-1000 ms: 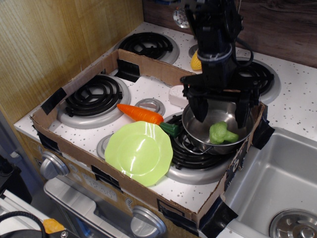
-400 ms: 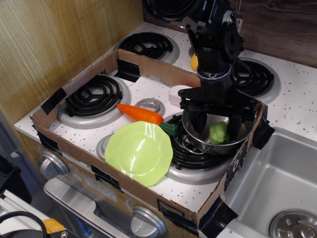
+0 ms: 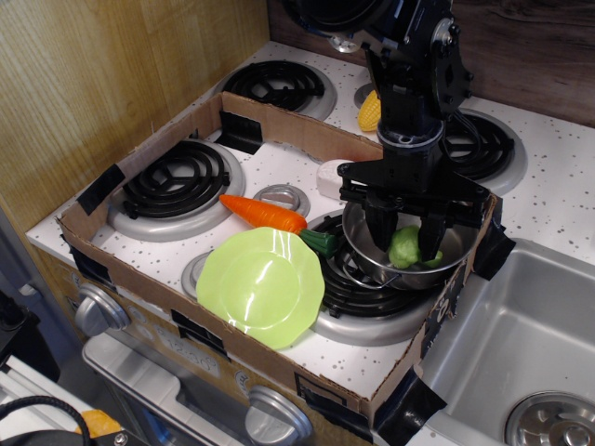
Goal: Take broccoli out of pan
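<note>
The end effector (image 3: 406, 239) is reaching down into the pan (image 3: 364, 243), its two black fingers (image 3: 381, 223) sitting narrow, one on each side of the broccoli (image 3: 405, 246). The fingers are pressing against the broccoli's sides, so it is reading as gripped. The broccoli is sitting low inside the pan, near the middle, and whether it is touching the pan floor cannot be told. The pan is resting on the front right burner (image 3: 367, 295).

Count on the surface (image 3: 307, 163): one broccoli, one pan, one carrot (image 3: 265, 213) lying just left of the pan, one lime plate (image 3: 260, 286) in front of the carrot, one small white block (image 3: 333, 177), one corn cob (image 3: 370, 113) behind the cardboard wall (image 3: 279, 125), four coil burners.
</note>
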`<state>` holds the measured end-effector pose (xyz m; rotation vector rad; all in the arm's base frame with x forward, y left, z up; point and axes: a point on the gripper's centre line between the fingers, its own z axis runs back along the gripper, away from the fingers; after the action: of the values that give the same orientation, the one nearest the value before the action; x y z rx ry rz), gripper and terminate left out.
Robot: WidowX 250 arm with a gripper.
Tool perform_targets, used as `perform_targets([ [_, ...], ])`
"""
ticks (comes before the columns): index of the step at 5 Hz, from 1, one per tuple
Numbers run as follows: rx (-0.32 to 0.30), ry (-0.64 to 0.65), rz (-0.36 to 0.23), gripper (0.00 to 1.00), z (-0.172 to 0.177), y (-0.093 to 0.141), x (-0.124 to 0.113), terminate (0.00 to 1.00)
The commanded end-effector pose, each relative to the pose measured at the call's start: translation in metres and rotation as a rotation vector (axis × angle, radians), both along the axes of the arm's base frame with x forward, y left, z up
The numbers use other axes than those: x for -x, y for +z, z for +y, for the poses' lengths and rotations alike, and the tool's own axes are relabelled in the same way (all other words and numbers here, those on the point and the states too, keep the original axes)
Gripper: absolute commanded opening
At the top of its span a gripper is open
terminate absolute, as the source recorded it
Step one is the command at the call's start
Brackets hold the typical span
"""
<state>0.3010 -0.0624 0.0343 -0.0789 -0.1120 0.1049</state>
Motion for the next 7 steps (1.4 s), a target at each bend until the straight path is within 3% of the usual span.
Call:
perform_targets([
  [1,0.003,-0.019,-0.068,0.0,0.008,0.069,-0.019,0.0],
  [2,-0.045,-0.019,-0.09,0.0,0.033,0.094,-0.016,0.0],
  [3,-0.069,0.007,-0.076,0.0,0.068,0.105,-0.003,0.0],
  [5,-0.193,-0.042,-0.029,0.0,0.138,0.098,0.025,0.0],
  [6,-0.208,-0.018,-0.015,0.0,0.155,0.085,0.042,0.0],
  [7,-0.22,0.023,-0.042,0.0,0.17,0.063,0.058,0.0],
])
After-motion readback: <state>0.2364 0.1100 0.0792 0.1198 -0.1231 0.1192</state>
